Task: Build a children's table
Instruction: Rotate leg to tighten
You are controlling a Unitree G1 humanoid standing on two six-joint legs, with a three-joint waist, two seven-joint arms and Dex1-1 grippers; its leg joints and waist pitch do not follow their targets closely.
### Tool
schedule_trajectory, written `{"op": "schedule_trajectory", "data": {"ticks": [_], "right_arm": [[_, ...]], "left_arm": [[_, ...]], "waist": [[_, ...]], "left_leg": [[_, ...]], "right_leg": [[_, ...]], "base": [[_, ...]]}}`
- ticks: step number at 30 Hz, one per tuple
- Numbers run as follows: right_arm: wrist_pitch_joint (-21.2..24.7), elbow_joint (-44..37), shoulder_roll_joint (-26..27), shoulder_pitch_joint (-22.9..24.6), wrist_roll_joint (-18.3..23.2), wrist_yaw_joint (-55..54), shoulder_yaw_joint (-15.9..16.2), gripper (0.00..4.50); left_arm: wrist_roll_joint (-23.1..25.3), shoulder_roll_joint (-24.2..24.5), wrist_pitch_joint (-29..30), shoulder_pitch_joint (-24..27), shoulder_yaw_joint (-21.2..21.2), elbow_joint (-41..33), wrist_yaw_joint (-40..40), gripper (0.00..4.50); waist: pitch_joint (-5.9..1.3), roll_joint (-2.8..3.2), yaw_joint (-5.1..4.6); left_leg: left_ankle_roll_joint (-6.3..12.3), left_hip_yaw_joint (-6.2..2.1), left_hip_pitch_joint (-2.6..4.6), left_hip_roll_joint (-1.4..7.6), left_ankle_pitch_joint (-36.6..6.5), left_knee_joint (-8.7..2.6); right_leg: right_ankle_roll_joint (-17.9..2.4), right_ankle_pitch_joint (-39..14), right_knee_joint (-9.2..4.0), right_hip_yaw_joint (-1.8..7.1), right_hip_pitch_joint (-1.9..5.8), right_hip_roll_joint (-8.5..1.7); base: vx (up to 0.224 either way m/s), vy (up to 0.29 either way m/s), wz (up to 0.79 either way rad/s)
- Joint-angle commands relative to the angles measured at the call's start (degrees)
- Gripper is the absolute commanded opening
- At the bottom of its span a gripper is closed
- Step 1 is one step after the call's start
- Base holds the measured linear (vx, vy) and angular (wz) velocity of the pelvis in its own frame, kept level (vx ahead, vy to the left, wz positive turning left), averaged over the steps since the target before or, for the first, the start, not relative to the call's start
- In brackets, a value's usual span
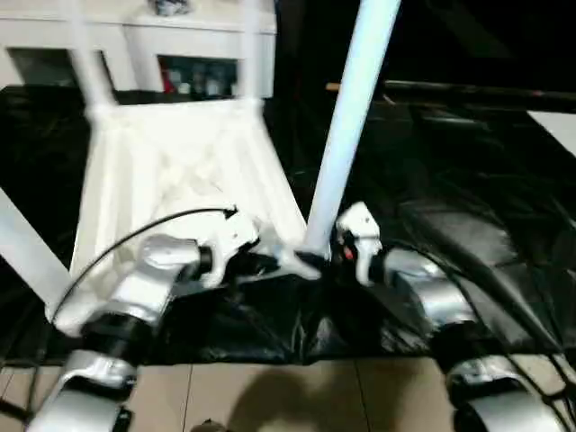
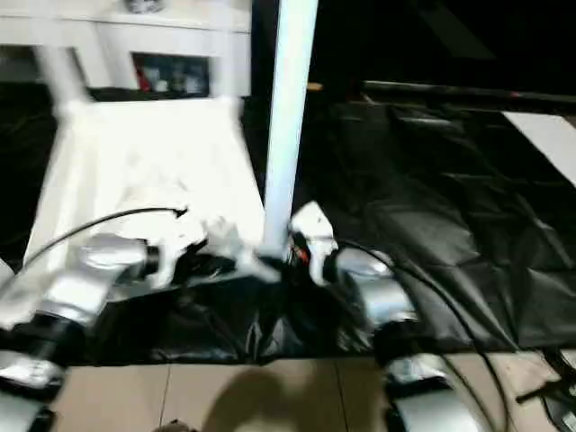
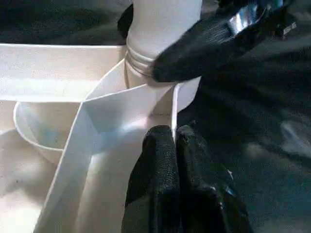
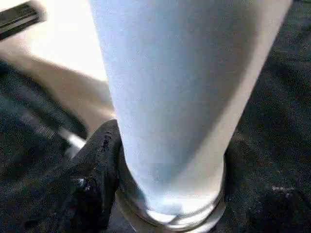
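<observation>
Left tool (image 3: pixel 174 141): clenched, black fingers closed on the rim wall of the upturned white plastic rimmed tabletop (image 1: pixel 171 171) right at the near corner socket (image 3: pixel 146 92); reads as bracing the top so it can't slide while the leg goes in. Right tool (image 1: pixel 346 247): jaws apart and set around the base of the long white tapered plastic leg (image 1: pixel 346 126), one black finger (image 3: pixel 214 43) lying on the leg just above the ribbed end; whether it is truly gripping or only steadying, can't tell. Leg stands near-vertical from lower centre to top centre of the left eye frame, base ring sitting in the corner socket; likely seating or twisting it home, depth of seating not visible. Tabletop lies underside up in the left half of the frame on black crinkled plastic sheeting (image 1: pixel 468 234) over the floor, other white legs (image 1: pixel 85 54) already standing up from its far corners. Sockets are the only containers here: near one holds this leg. White cabinet (image 1: pixel 180 36) with glass doors at upper left, well behind.
</observation>
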Motion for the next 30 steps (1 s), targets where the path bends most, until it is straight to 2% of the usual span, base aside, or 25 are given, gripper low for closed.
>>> {"op": "schedule_trajectory", "data": {"ticks": [1,2,4,5,7,9,10,12,13,16,18,20,22,23,26,27,30], "right_arm": [[2.2,2.3,7.2,-0.1,-2.0,-2.0,5.7,2.68],[2.2,2.0,7.8,0.0,-2.1,-2.3,5.8,2.68],[2.0,0.9,8.8,0.4,-2.0,-2.2,6.2,2.68],[1.8,0.4,8.9,0.6,-2.0,-1.8,6.5,3.03],[2.2,-0.3,8.6,0.8,-1.7,-0.9,6.6,3.38],[1.7,-1.3,7.6,1.1,-1.9,-0.5,6.9,3.41],[0.9,-2.0,6.5,1.3,-2.5,-0.7,7.1,3.56],[0.7,-3.2,5.0,1.7,-2.5,0.0,6.7,3.72],[0.6,-4.0,3.9,2.0,-2.4,0.7,6.5,3.81],[0.7,-5.1,2.3,2.3,-1.8,1.6,5.8,3.81],[0.7,-6.2,0.7,2.7,-1.3,2.4,5.0,3.84],[0.6,-6.9,-0.4,3.1,-1.3,2.9,4.4,3.84],[0.7,-6.9,-1.3,3.0,-1.4,2.4,3.6,3.84],[0.6,-6.8,-1.5,3.0,-1.4,2.3,3.4,3.84],[0.8,-6.6,-2.4,2.6,-1.1,2.1,3.0,3.84],[0.7,-6.4,-2.7,2.3,-1.1,2.1,2.8,3.84],[0.5,-6.0,-3.1,2.0,-1.1,1.9,2.6,3.84]], "left_arm": [[-0.6,-5.4,0.7,-2.7,-2.2,-0.3,4.2,0.00],[-0.5,-5.5,0.6,-2.6,-2.3,-0.4,4.3,0.00],[-0.1,-5.2,0.2,-2.4,-2.5,-0.8,3.9,0.00],[0.1,-4.8,-0.4,-2.2,-2.7,-1.0,3.4,0.00],[0.5,-3.9,-2.3,-1.9,-2.7,-1.1,2.9,0.00],[0.3,-3.0,-2.3,-1.5,-2.8,-1.8,1.7,0.00],[0.1,-2.7,-2.9,-1.3,-2.6,-2.5,1.7,0.00],[-0.5,-2.6,-2.7,-1.3,-1.7,-2.9,2.2,0.00],[-0.9,-2.4,-2.3,-1.3,-1.2,-3.2,1.9,0.27],[-1.0,-1.6,-1.2,-1.4,-1.1,-3.7,0.6,0.27],[-0.8,-0.6,-0.7,-1.4,-1.2,-4.2,-0.2,0.62],[0.0,0.5,-0.5,-1.3,-1.6,-4.6,-0.6,0.68],[0.2,1.7,0.5,-1.1,-2.0,-5.0,-1.7,0.92],[0.3,1.9,0.7,-1.2,-2.0,-4.8,-1.8,0.92],[0.8,2.8,1.6,-1.4,-2.4,-4.3,-2.3,0.92],[1.1,3.2,1.8,-1.5,-2.7,-4.1,-2.3,0.92],[1.1,3.9,2.0,-1.5,-2.7,-4.3,-2.4,0.92]], "waist": [[-2.82,0.55,0.04],[-2.95,0.30,0.08],[-3.02,0.44,0.16],[-3.02,0.26,0.15],[-2.93,0.26,0.13],[-2.87,0.32,0.13],[-2.88,0.38,0.19],[-2.99,0.28,0.13],[-2.98,0.30,0.13],[-3.13,0.20,0.35],[-3.29,0.26,0.39],[-3.42,0.10,0.31],[-3.45,0.34,0.39],[-3.34,0.48,0.42],[-3.25,0.36,0.40],[-3.23,0.72,0.43],[-3.32,0.45,0.38]], "left_leg": [[-0.84,-1.76,0.47,2.88,-13.6,-3.96],[-0.48,-1.74,0.43,2.81,-12.8,-3.83],[0.17,-1.66,0.31,2.78,-11.5,-3.71],[0.55,-1.65,0.20,2.82,-10.8,-3.75],[0.83,-1.59,0.21,2.83,-10.8,-3.79],[0.70,-1.61,0.29,2.89,-11.6,-3.85],[0.52,-1.67,0.32,2.95,-11.7,-3.91],[0.51,-1.59,0.30,2.90,-10.9,-3.82],[0.58,-1.58,0.30,2.90,-10.8,-3.80],[1.40,-1.44,0.16,2.81,-9.1,-3.54],[2.02,-1.52,-0.07,2.98,-7.1,-3.45],[2.64,-1.41,-0.05,2.81,-6.1,-3.21],[2.89,-1.32,0.02,2.80,-5.6,-3.09],[2.83,-1.37,-0.13,2.74,-5.8,-3.13],[2.20,-1.34,0.02,2.77,-7.3,-3.19],[1.99,-1.39,0.04,2.78,-7.6,-3.21],[1.53,-1.38,0.01,2.75,-7.6,-3.18]], "right_leg": [[-9.5,-13.6,-5.25,3.56,1.75,-5.68],[-9.3,-13.4,-5.23,3.52,1.91,-5.78],[-9.1,-11.9,-5.16,3.56,1.96,-5.76],[-9.1,-10.6,-5.04,3.52,2.06,-5.68],[-9.1,-10.2,-5.07,3.50,2.02,-5.68],[-8.9,-11.3,-5.20,3.53,1.95,-5.72],[-8.8,-11.5,-5.16,3.53,1.94,-5.79],[-9.2,-9.3,-4.89,3.55,2.00,-5.65],[-9.3,-8.8,-4.83,3.53,2.02,-5.62],[-10.0,-5.3,-4.46,3.53,2.24,-5.58],[-10.6,-1.7,-4.05,3.46,2.42,-5.66],[-11.2,0.7,-3.75,3.44,2.46,-5.48],[-11.7,2.1,-3.60,3.41,2.32,-5.36],[-11.9,1.9,-3.63,3.38,2.38,-5.40],[-11.7,-0.7,-3.95,3.42,2.36,-5.46],[-11.7,-1.0,-3.96,3.44,2.33,-5.48],[-11.7,-0.4,-3.87,3.42,2.47,-5.38]], "base": [[0.000,0.000,0.00],[0.000,0.000,0.00],[0.000,0.000,0.00],[0.000,0.000,0.00],[0.000,0.000,0.00],[0.000,0.000,0.00],[0.000,0.000,0.00],[0.000,0.000,0.00],[0.000,0.000,0.00],[0.000,0.000,0.00],[0.000,0.000,0.00],[0.000,0.000,0.00],[0.000,0.000,0.00],[0.000,0.000,0.00],[0.000,0.000,0.00],[0.000,0.000,0.00],[0.000,0.000,0.00]]}}
